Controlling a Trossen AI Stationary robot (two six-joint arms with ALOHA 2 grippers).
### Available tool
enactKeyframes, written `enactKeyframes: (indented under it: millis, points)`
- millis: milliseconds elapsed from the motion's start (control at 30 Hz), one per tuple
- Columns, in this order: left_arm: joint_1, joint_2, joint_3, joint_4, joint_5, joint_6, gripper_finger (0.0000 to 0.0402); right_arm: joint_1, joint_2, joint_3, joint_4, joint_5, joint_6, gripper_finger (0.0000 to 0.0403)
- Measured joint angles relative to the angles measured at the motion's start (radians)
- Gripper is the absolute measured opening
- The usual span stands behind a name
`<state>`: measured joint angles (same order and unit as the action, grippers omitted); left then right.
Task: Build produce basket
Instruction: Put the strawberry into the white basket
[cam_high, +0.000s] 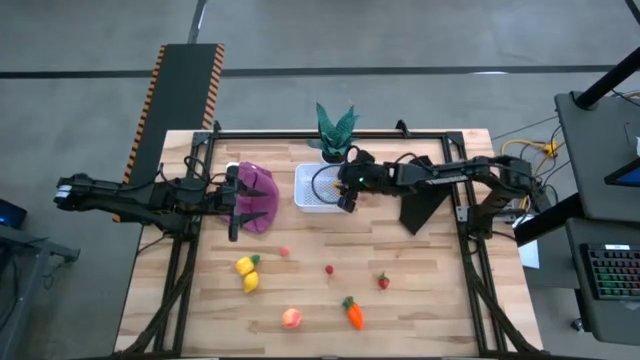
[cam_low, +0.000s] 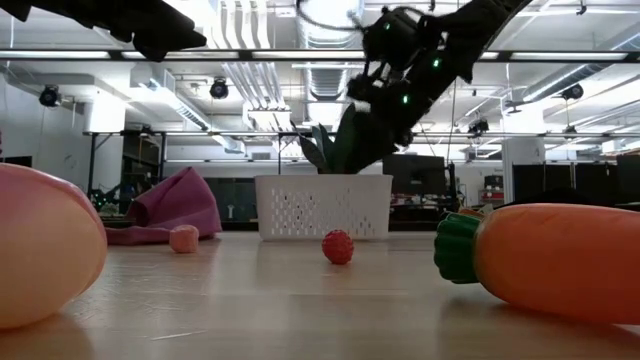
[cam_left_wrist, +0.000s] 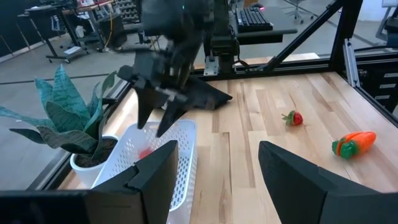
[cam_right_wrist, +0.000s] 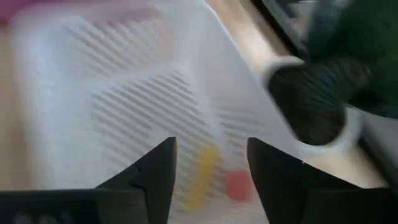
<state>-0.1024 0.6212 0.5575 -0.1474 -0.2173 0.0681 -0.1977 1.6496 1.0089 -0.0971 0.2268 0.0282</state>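
From above, my right gripper (cam_high: 344, 194) hangs over the white basket (cam_high: 313, 186); my left gripper (cam_high: 236, 203) waits at the purple cloth (cam_high: 257, 197). Lemons (cam_high: 248, 274), a peach-pink fruit (cam_high: 291, 318), a carrot (cam_high: 353, 313) and berries (cam_high: 382, 281) lie scattered on the table (cam_high: 430, 290).

At table height, the right gripper reaches down to about the basket's rim.

From my left wrist, those right fingers (cam_left_wrist: 148, 99) stand parted, holding nothing; my own are parted too.

My right wrist view (blurred) shows something red (cam_right_wrist: 237, 185) and something yellow (cam_right_wrist: 203, 168) inside the basket.
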Motion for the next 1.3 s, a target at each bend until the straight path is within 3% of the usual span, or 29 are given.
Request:
enactKeyframes:
  millis: [233, 300, 400, 500, 600, 700, 800, 900, 1100, 1300]
  points:
    - [0.000, -0.001, 0.000, 0.000, 0.000, 0.000, 0.0209, 0.041, -0.211, 0.019, 0.034, -0.642, 0.124, 0.0198]
    - [0.000, -0.001, 0.000, 0.000, 0.000, 0.000, 0.0209, 0.081, -0.275, 0.016, 0.021, -0.749, 0.147, 0.0195]
    - [0.000, 0.000, 0.000, 0.000, 0.000, 0.000, 0.0209, 0.172, -0.366, 0.015, -0.041, -0.775, 0.152, 0.0192]
    - [0.000, 0.000, 0.000, 0.001, 0.000, 0.000, 0.0209, 0.284, -0.438, 0.015, -0.147, -0.688, 0.192, 0.0189]
    - [0.000, 0.001, 0.000, 0.001, 0.000, -0.003, 0.0209, 0.400, -0.489, 0.015, -0.277, -0.443, 0.353, 0.0185]
    - [0.000, 0.003, 0.000, 0.001, 0.000, -0.003, 0.0209, 0.500, -0.519, 0.014, -0.434, -0.192, 0.611, 0.0183]
    - [0.000, 0.011, 0.000, 0.001, 0.000, -0.004, 0.0209, 0.594, -0.530, 0.014, -0.597, -0.038, 0.951, 0.0183]
    - [0.000, 0.019, 0.000, 0.004, -0.001, -0.002, 0.0209, 0.710, -0.528, 0.013, -0.702, 0.074, 1.202, 0.0182]
    - [0.000, 0.027, 0.000, 0.008, -0.059, -0.001, 0.0209, 0.926, -0.457, 0.014, -0.780, 0.273, 1.472, 0.0182]
    - [0.001, 0.025, 0.000, 0.008, -0.110, 0.000, 0.0209, 1.026, -0.273, 0.014, -0.783, 0.316, 1.594, 0.0182]
